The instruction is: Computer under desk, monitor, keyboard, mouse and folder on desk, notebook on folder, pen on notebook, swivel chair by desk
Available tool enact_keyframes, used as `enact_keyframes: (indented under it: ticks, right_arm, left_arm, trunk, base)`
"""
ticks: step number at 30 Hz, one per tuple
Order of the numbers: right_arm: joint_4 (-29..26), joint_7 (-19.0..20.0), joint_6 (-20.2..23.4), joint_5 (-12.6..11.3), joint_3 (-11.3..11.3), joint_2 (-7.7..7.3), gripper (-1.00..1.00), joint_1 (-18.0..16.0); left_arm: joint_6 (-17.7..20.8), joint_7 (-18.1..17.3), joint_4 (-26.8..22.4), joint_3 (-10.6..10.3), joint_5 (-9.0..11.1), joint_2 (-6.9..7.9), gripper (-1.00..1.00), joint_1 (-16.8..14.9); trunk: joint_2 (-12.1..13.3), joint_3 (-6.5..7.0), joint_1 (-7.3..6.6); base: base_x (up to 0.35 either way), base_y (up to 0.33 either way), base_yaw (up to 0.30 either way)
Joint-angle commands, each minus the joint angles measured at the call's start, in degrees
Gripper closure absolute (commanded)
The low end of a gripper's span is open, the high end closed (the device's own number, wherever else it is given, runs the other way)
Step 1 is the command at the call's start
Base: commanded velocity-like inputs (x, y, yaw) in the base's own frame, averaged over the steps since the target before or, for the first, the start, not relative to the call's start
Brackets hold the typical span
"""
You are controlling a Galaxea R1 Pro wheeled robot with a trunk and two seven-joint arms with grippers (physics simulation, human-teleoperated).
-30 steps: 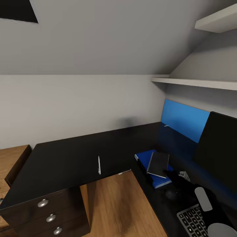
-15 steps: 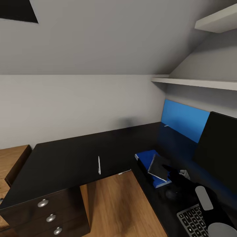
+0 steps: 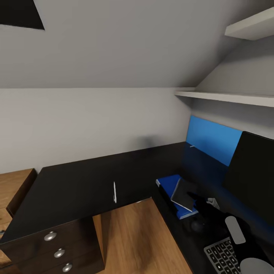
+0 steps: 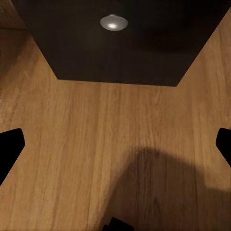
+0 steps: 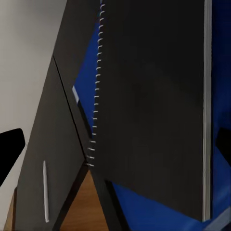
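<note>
Head view, nearest first: the keyboard (image 3: 222,254) lies at the lower right of the black bench (image 3: 87,182), with the right arm over it and the right claw (image 3: 196,198) reaching to the notebook (image 3: 183,193). The notebook rests on the blue folder (image 3: 167,182), seemingly tilted and not square to it. The right wrist view shows that claw's fingertips spread wide, with the notebook's spiral edge and the folder between them, so it is open and grips nothing. The mouse is a dark shape too dim to fix. Beside these stands the monitor (image 3: 253,171). Well apart to the left, near the bench's inner edge, lies the pen (image 3: 114,191). The left claw (image 4: 115,144), spread open, hangs over the wooden floor (image 4: 96,144) before a drawer knob (image 4: 113,22). Judged step: stacking the notebook on the folder, about complete. The next move calls for fetching the pen and laying it on the notebook.
</note>
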Motion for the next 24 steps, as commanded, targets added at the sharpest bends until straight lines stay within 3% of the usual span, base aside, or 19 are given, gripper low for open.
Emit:
enact_keyframes:
  ticks: [1, 24]
  right_arm:
    - [0.0, 0.15, 0.29, 0.42, -0.16, 0.02, -1.0, -0.04]
    - [-0.17, 0.39, 0.33, 0.33, -0.16, 0.02, -1.0, -0.04]
  left_arm:
    - [-0.12, 0.14, 0.01, 0.2, -0.3, -0.02, -1.0, -0.03]
    - [-0.13, 0.14, 0.01, 0.2, -0.3, -0.02, -1.0, -0.03]
  trunk:
    - [0.38, 0.12, -0.23]
    - [9.61, 4.25, -5.28]
  base:
    - [0.0, 0.0, 0.0]
    - [0.0, 0.0, 0.0]
